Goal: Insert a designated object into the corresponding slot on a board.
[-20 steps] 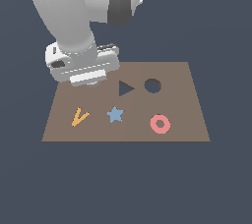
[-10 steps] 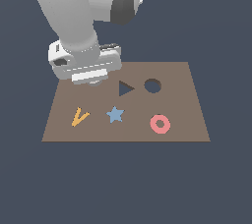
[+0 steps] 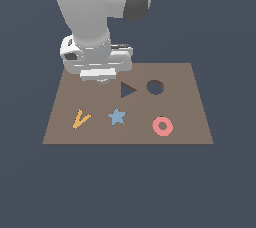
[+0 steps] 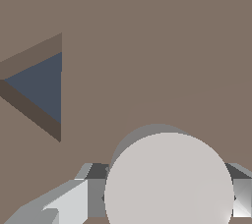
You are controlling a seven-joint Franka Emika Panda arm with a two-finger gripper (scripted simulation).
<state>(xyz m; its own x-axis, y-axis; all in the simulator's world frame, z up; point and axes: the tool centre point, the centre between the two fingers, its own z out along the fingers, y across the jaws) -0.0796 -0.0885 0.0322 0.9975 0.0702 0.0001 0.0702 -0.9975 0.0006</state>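
So far my pincer (image 4: 167, 196) stood closed around the pale disc (image 4: 169, 181), low over the board (image 3: 190, 117) at upper left, the round hole (image 3: 155, 87) unfilled, carry and insertion remaining.

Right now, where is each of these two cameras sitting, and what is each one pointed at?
Exterior view: off the arm, raised, looking down at the board with its round hole, triangular hole, blue star, pink ring and orange V piece; the arm's white body fills the top.
Wrist view: on the wrist, close above the board, facing down at the pale round peg between grey gripper fingers.
Shared: the triangular hole and a tip of the star.
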